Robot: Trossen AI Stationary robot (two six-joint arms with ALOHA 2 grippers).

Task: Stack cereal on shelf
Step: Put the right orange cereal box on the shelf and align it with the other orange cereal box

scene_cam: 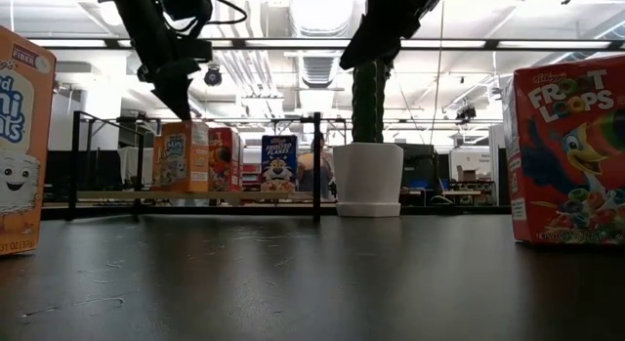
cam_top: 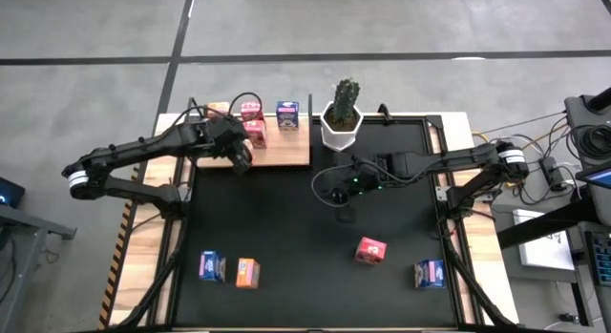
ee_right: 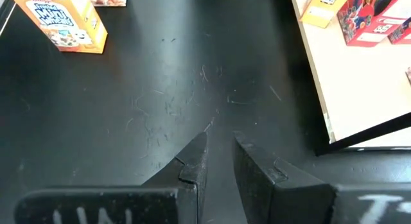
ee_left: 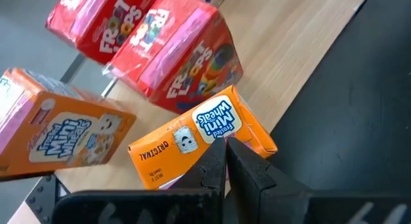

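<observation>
Black mat (cam_top: 286, 228) at the front carries four cereal boxes: two blue boxes (cam_top: 211, 266), one orange box (cam_top: 247, 273) and one Froot Loops box (cam_top: 370, 250). Mid-mat, the right gripper (cam_top: 336, 193) hovers empty, fingers narrowly apart. Farther back, the shelf (cam_top: 286, 154) holds five: two orange, two red, one Frosted Flakes box (cam_top: 287, 115). There the left gripper (ee_left: 225, 150), fingers almost together and holding nothing, touches the shelved Mini-Wheats box (ee_left: 199, 137). It should probably lift straight off so that box does not tip.

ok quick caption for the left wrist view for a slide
Left gripper poised above an orange cardboard Mini-Wheats cereal box on the light-wood shelf board, beside two red Froot Loops boxes.
</observation>
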